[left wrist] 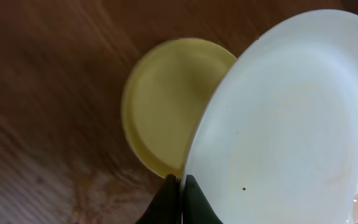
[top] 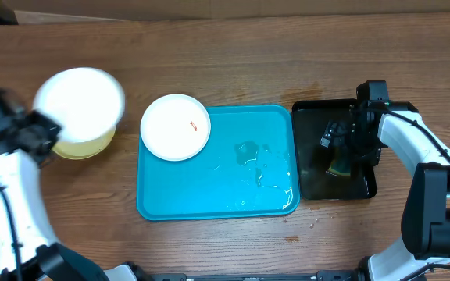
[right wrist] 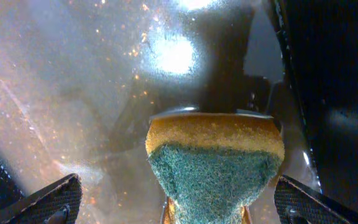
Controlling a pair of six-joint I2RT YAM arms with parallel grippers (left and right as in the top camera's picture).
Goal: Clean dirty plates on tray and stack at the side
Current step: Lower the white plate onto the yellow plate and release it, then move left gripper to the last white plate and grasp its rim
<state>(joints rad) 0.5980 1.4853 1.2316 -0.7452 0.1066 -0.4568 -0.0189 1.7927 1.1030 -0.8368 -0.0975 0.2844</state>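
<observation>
As we look down from overhead, the wooden table (top: 233, 55) holds a turquoise tray (top: 209, 199) in the middle and a black tray (top: 311, 168) touching its right edge. At the far left, the left claw (left wrist: 180, 186) is closed on the rim of a white plate (top: 80, 100). The wrist view shows its two dark fingers (left wrist: 197, 202) pinched together on the plate's edge. That plate is tilted and lifted above a pale yellow-green plate (left wrist: 163, 102), which lies flat on the bare wood well left of the turquoise tray and is partly covered by it. A second white plate (top: 176, 126), marked with a small orange smear (top: 194, 123), sits on the tray's upper left corner and overhangs the rim onto the table. Clear puddles of water (top: 260, 168) glisten on the right half of the tray. On the right, the right claw (right wrist: 176, 186) hangs over the black tray with its fingers spread wide apart. A yellow and green sponge (right wrist: 215, 162) stands between them, and we see neither finger touching it. The black tray's floor looks wet and shiny.
</observation>
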